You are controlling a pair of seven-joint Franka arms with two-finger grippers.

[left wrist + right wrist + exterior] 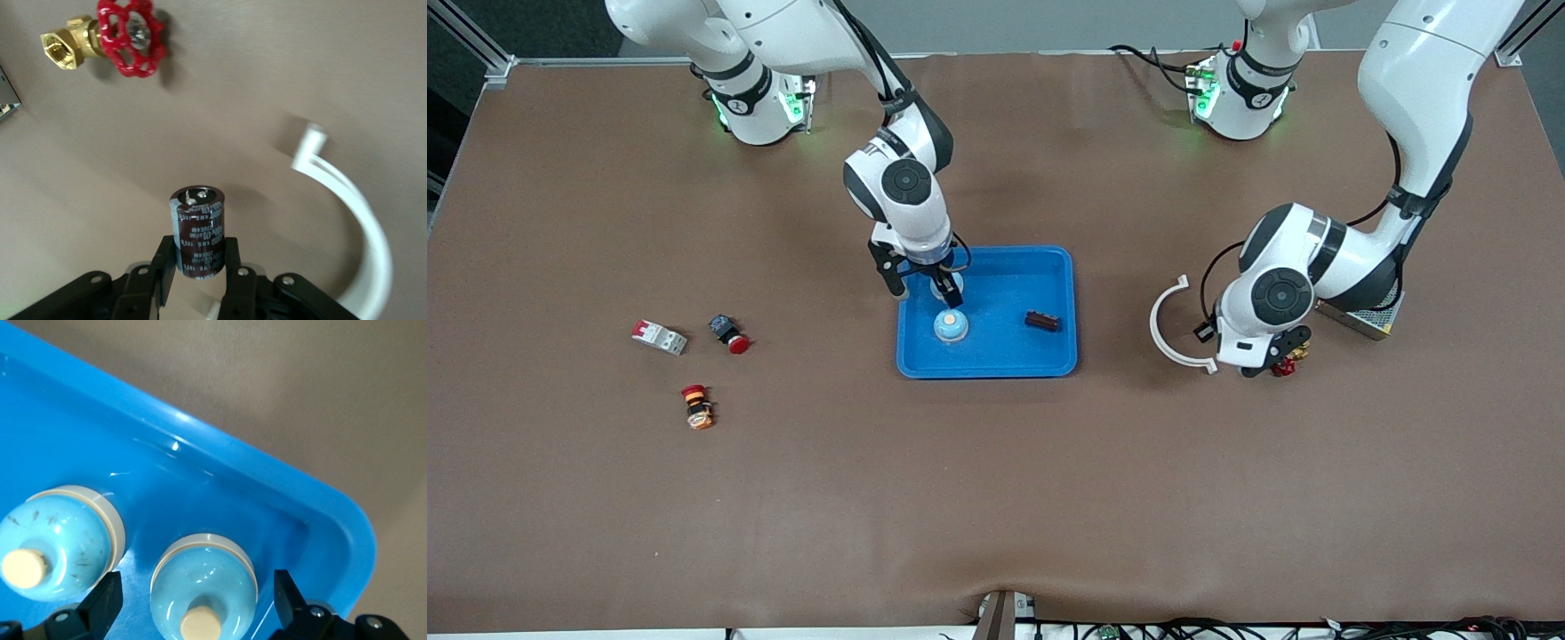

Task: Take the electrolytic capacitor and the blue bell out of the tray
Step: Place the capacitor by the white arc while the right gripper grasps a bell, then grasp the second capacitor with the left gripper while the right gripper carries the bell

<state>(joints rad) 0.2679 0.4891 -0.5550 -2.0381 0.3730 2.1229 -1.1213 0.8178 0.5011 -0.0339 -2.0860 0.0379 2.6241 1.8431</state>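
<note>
My left gripper (pixel 198 255) is shut on a dark brown capacitor (pixel 197 223), held upright a little above the bare table toward the left arm's end, beside a white curved piece (pixel 363 227). In the front view the left gripper (pixel 1272 358) hides the capacitor. My right gripper (pixel 197 588) hangs open over the blue tray (pixel 1049 262), its fingers on either side of a light blue bell (pixel 203 590) without touching it. A second bell (pixel 951 326) sits in the tray, nearer to the front camera. A dark brown part (pixel 1042 321) also lies in the tray.
A red-handled brass valve (pixel 127 37) lies by the left gripper, with a metal box (pixel 1362 317) beside it. Toward the right arm's end lie a red-and-white breaker (pixel 660 337), a red push button (pixel 730 334) and an orange button (pixel 696 408).
</note>
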